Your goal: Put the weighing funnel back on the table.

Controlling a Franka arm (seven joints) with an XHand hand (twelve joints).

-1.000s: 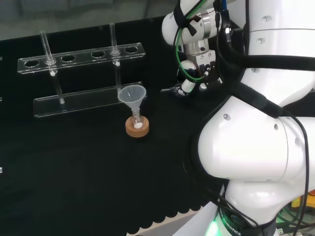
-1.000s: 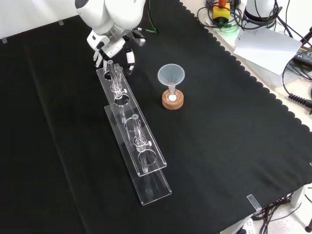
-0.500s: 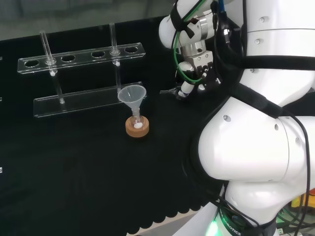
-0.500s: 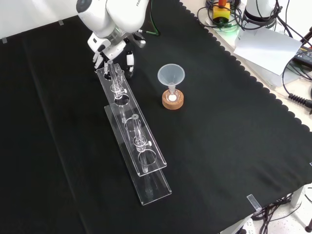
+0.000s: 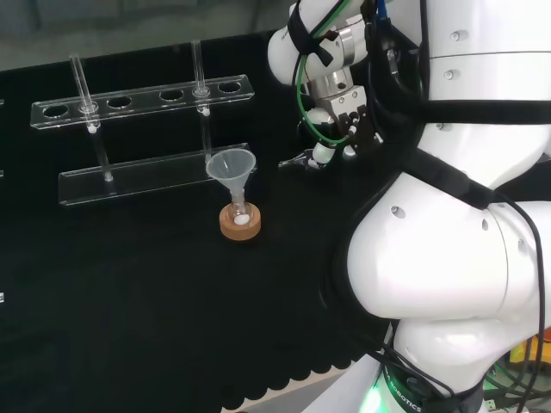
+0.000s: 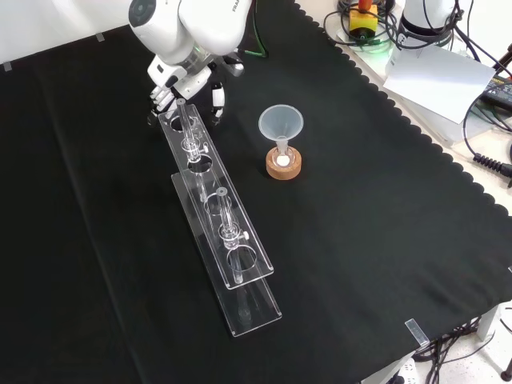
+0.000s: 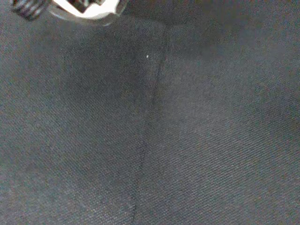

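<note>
Hand [image 5: 327, 151] seen low over black cloth [image 5: 129, 292], upper centre of head view; upper left of front view, at upper end of clear tube rack [image 6: 237, 258]. Open or closed: cannot be told. Weighing funnel [image 5: 293, 161], small pale piece, noted just left of hand in head view; held or lying on cloth not determinable. Funnel [image 6: 280, 124] on cork ring [image 6: 284, 170], apart.

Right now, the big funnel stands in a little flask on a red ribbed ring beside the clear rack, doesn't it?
Not quite. The ring under the flask is cork, not red and ribbed; the front view shows it. The rest holds: the funnel stands in the little flask beside the clear rack.
</note>
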